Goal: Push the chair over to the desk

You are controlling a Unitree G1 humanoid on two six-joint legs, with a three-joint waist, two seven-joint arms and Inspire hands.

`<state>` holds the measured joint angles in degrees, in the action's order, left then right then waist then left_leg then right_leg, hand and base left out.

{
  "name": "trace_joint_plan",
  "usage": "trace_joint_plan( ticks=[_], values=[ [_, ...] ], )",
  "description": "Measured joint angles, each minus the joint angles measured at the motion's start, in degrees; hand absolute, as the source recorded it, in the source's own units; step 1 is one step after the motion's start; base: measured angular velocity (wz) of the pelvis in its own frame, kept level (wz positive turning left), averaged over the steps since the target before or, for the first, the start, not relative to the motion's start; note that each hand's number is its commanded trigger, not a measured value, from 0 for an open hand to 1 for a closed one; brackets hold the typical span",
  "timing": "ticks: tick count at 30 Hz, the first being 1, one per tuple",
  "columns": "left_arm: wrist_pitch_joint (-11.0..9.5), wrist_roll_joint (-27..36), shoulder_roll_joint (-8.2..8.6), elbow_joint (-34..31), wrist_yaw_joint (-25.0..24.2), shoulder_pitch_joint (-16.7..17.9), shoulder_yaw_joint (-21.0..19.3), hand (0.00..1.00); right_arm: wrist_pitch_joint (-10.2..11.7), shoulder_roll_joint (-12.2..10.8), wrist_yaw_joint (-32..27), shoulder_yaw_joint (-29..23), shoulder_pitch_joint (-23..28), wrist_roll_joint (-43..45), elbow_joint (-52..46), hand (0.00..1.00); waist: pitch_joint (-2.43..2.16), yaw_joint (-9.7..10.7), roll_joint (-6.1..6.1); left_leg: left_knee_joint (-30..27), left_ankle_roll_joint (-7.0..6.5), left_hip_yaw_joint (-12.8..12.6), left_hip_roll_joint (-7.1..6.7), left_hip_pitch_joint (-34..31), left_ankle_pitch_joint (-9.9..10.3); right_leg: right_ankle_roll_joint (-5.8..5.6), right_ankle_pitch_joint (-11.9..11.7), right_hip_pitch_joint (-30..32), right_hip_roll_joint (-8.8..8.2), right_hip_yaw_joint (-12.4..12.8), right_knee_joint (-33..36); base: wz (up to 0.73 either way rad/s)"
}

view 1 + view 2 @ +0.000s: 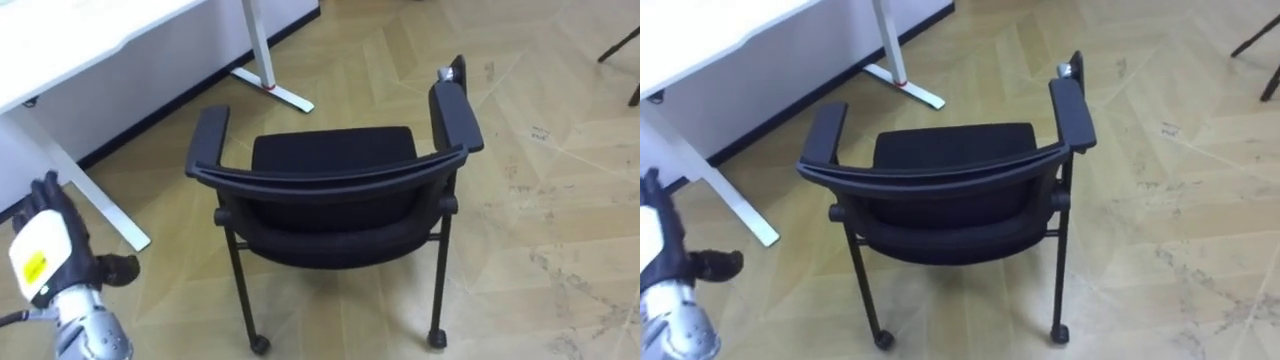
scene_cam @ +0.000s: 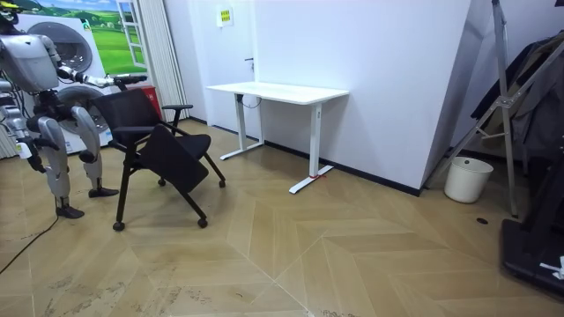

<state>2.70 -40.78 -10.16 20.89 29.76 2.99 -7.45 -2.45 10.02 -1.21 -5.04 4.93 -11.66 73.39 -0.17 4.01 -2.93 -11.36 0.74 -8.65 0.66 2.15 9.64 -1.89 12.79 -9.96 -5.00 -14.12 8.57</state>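
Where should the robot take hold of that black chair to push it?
Grip the backrest's top rail, coming from behind the chair. The rail runs wide between the armrests and faces the robot, and the legs end in castors, so a push there should probably roll it forward.

The chair shows a matt black cloth seat, smooth plastic armrests and thin dark metal legs, the floor is scuffed, faintly glossy wood, the counter smooth matt white, and the left robot hand black plastic on a silvery metal wrist.
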Motion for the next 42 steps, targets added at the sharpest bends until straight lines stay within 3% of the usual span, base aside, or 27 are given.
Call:
trace_joint_plan(
  ticks=[5, 11, 19, 27, 33, 35, 42],
  values=[
    [0.0, -8.6, -0.59, -5.4, -0.3, -1.0, 4.2, 0.0, 0.4, 0.0, 0.0, 1.1, -0.4, -0.1, 0.1, 0.0, -0.03, 0.8, -0.13, 0.1, 0.0, 0.0, 0.01, 0.0, 0.0, 0.0, 0.0, 0.1, 0.0, 0.0, -0.1, 0.0],
    [0.7, -12.9, -2.15, -9.3, -0.6, -1.3, 8.4, 0.0, 0.7, 0.1, 0.0, 1.5, -1.1, 0.2, 0.1, 0.0, 0.0, 2.2, -0.1, 0.1, 0.0, -0.1, 0.01, -0.7, 0.0, 0.0, 0.0, 0.8, 0.0, 0.2, -0.1, -0.01],
    [0.9, -14.1, -2.71, -9.3, -3.3, -1.4, 11.2, 0.0, 1.2, -0.2, -0.1, 2.0, -1.2, 0.2, 0.2, 0.0, 0.33, 2.6, 0.4, 0.1, 0.0, -0.4, 0.05, -0.7, 0.0, 0.0, 0.0, 1.0, 0.01, 0.7, -0.1, -0.02],
    [1.0, -17.5, -3.27, -9.3, -5.5, -2.0, 13.3, 0.0, 1.6, -0.1, -0.7, 3.9, -1.6, 0.1, 0.2, 0.0, 0.33, 3.6, 0.4, 0.1, 0.0, -0.5, 0.06, -0.6, 0.0, 0.0, 0.0, 1.0, 0.01, 0.8, 0.0, 0.0],
    [1.1, -17.4, -4.14, -9.3, -6.1, -3.5, 18.0, 0.0, 1.6, 0.0, -1.2, 4.4, -1.8, -1.8, 0.4, 0.0, 0.36, 4.0, -0.27, 0.0, 0.0, -0.4, 0.07, -0.7, 0.0, 0.0, 0.0, 1.0, 0.01, 0.8, 0.0, 0.0],
    [1.1, -17.4, -4.15, -9.3, -7.2, -3.7, 18.9, 0.0, 1.6, 0.2, -1.2, 4.4, -1.8, -1.9, 0.4, 0.0, 0.17, 4.3, -0.76, 0.1, 0.0, -0.5, 0.08, -0.7, 0.0, 0.0, 0.0, 1.1, 0.01, 0.9, 0.0, -0.03],
    [1.1, -17.4, -4.28, -9.2, -9.0, -3.8, 19.1, 0.0, 1.6, 0.3, -1.2, 4.3, -2.1, -2.2, 0.4, 0.0, 0.25, 5.2, -0.99, 0.3, 0.0, -0.8, 0.09, -0.6, 0.0, 0.0, 0.0, 1.4, 0.01, 1.4, 0.0, -0.03]
  ],
)
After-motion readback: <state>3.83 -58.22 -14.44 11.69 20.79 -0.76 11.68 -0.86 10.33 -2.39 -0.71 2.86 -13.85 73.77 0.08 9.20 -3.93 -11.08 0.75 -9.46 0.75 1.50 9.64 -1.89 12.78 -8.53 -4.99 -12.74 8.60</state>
